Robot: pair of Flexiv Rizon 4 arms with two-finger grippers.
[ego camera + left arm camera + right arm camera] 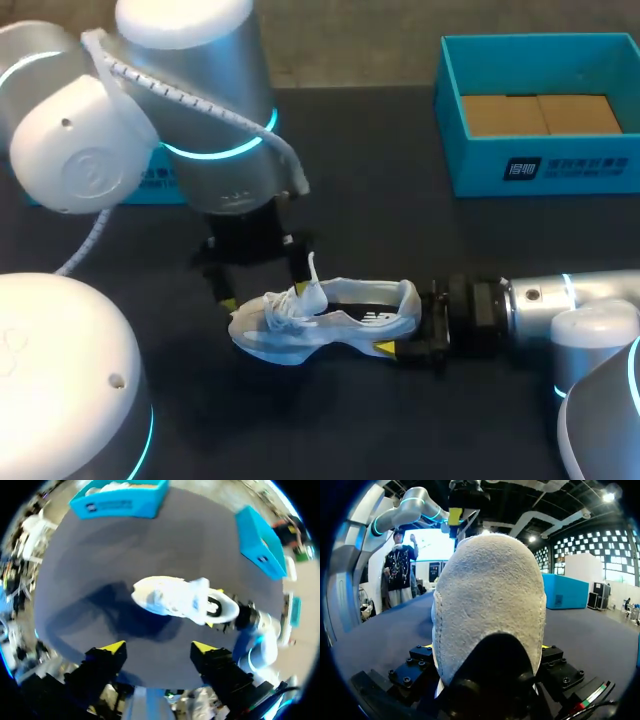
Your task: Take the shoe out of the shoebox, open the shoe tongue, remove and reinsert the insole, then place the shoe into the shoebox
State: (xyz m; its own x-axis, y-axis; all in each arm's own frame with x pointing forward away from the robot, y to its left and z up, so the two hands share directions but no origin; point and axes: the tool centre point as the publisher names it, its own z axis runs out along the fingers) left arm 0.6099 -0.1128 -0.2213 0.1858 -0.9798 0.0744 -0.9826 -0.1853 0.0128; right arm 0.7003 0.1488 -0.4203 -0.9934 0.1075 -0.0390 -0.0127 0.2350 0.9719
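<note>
White shoe (330,322) crosswise, toe leftward

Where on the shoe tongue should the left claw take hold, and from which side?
I would pinch the tongue at its free top edge, coming from above with the open left claw. It stands up out of the shoe, while the right claw occupies the heel end.

shoe (325,318): white cloth upper, heel napped, rough. counter (380,230): dark, matt, smooth. box (480,165): teal card, matt; brown cardboard floor. arm shells (215,90): smooth satin silver and white.
</note>
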